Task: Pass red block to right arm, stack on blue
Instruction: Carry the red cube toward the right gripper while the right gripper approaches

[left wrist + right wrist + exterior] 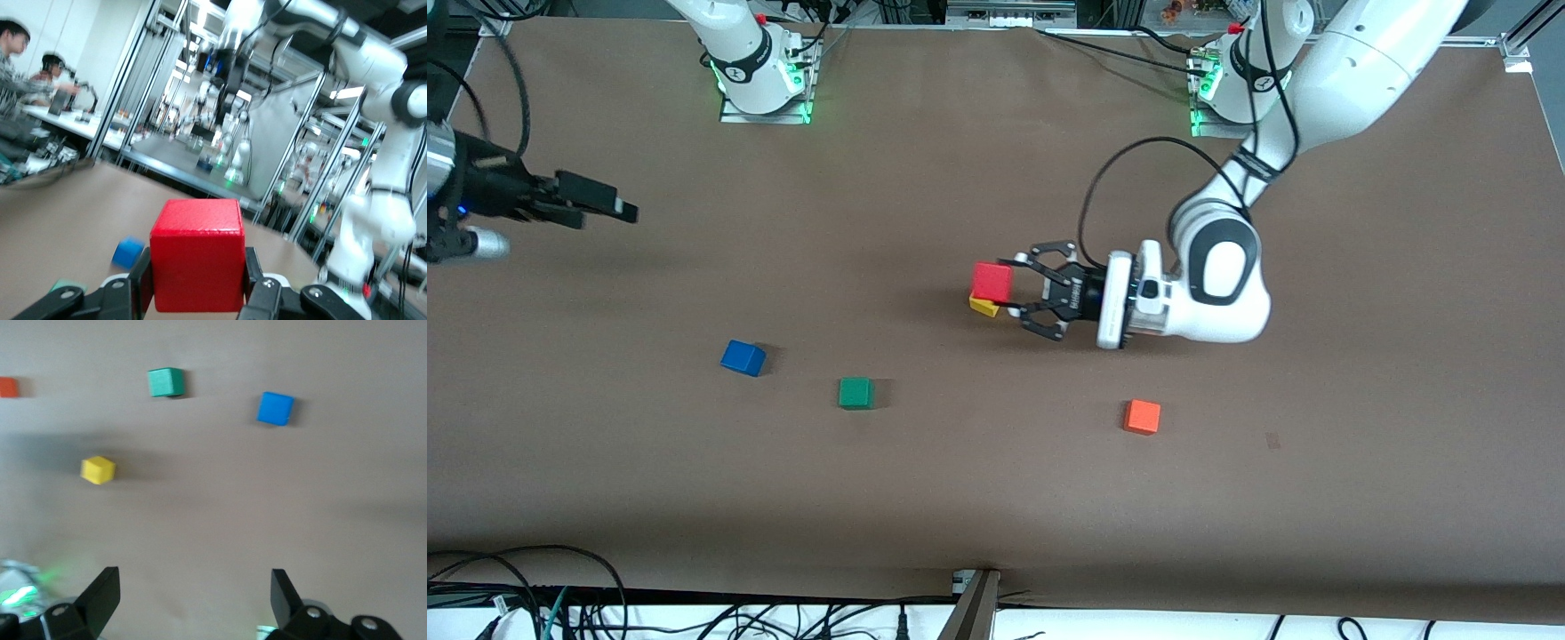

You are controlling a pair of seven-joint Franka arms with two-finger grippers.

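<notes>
Above the yellow cube (984,307), the left gripper (1007,287) pinches the red block (992,281), well apart from the spread, waiting right gripper (609,209).

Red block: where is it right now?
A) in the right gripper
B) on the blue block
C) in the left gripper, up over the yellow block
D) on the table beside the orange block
C: the left gripper is shut on the red block, held above the yellow block; the right gripper is open with nothing in it, and the blue block has nothing on it.
</notes>
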